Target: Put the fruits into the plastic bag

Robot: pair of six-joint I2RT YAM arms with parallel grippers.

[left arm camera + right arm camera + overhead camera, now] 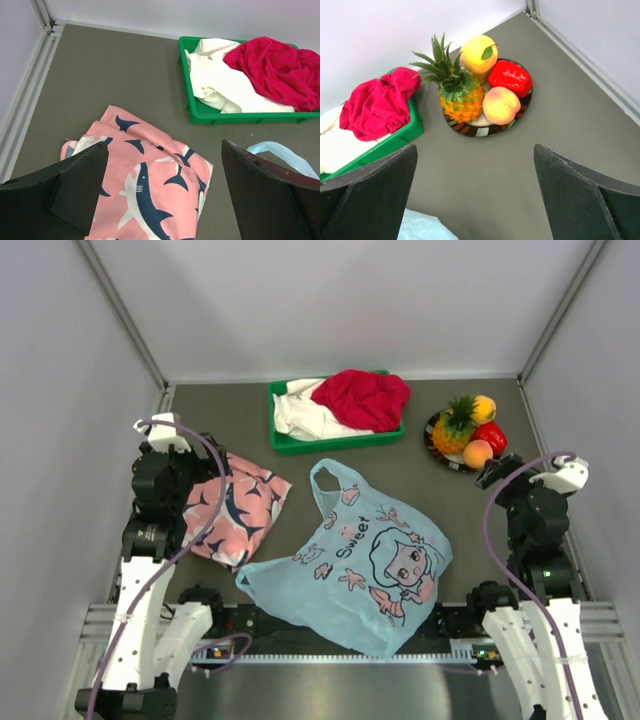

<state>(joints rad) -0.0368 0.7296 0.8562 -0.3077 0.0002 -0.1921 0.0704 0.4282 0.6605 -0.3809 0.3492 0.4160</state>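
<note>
The light-blue plastic bag [360, 560] lies flat in the middle of the table, its handle [282, 152] toward the back. A pineapple [455, 428], yellow mango [484, 407], red pepper-like fruit [491, 436] and peach [477, 453] sit on a dark plate [436, 453] at the back right. In the right wrist view I see the pineapple [460, 95], mango [477, 52], red fruit [510, 77] and peach [500, 105]. My right gripper [475, 197] is open and empty, short of the plate. My left gripper [162, 195] is open and empty above the pink shark cloth [145, 185].
A green tray [336, 443] with red and white clothes stands at the back centre. The pink shark-print cloth [235, 508] lies left of the bag. Walls close in the table on the left, right and back.
</note>
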